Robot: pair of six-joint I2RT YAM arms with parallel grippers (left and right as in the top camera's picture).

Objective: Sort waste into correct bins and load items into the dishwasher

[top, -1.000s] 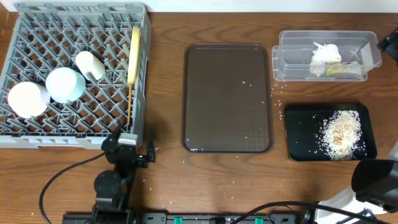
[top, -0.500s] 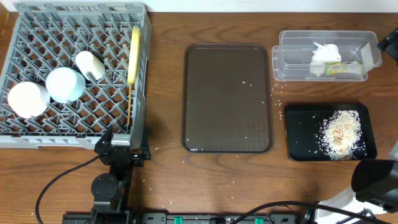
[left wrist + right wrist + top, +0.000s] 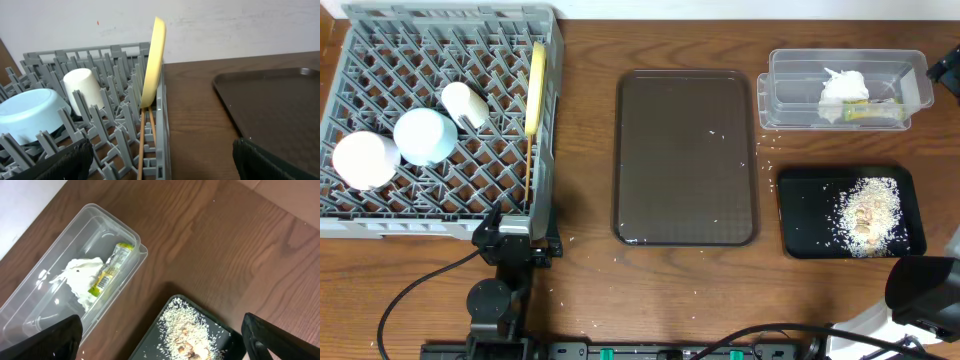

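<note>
The left gripper (image 3: 161, 147) is standing wide open and holding nothing, its fingers (image 3: 55, 162) hanging apart at the near right corner of the grey dish rack (image 3: 440, 215). Just beyond that gap, the wooden chopsticks (image 3: 145, 145) are lying in the rack along its right wall, clear of both fingers. Past them, the pale yellow plate (image 3: 152, 65) is standing on edge. Further left in the rack, the small white cup (image 3: 465, 103) is standing upside down, the light blue bowl (image 3: 425, 135) is sitting beside it, and a round white bowl (image 3: 365, 158) is sitting at the left edge. The right gripper (image 3: 161, 322) is also gaping fully and gripping nothing, hovering over the right end of the wooden table (image 3: 590, 150). Below it, the black tray (image 3: 155, 335) is holding the rice scraps (image 3: 187, 330). Just beyond, the clear tub (image 3: 30, 315) is holding the crumpled tissue (image 3: 75, 277) and the snack wrapper (image 3: 111, 265), which are touching each other. The brown serving tray (image 3: 685, 160) is lying between the rack and both bins.
</note>
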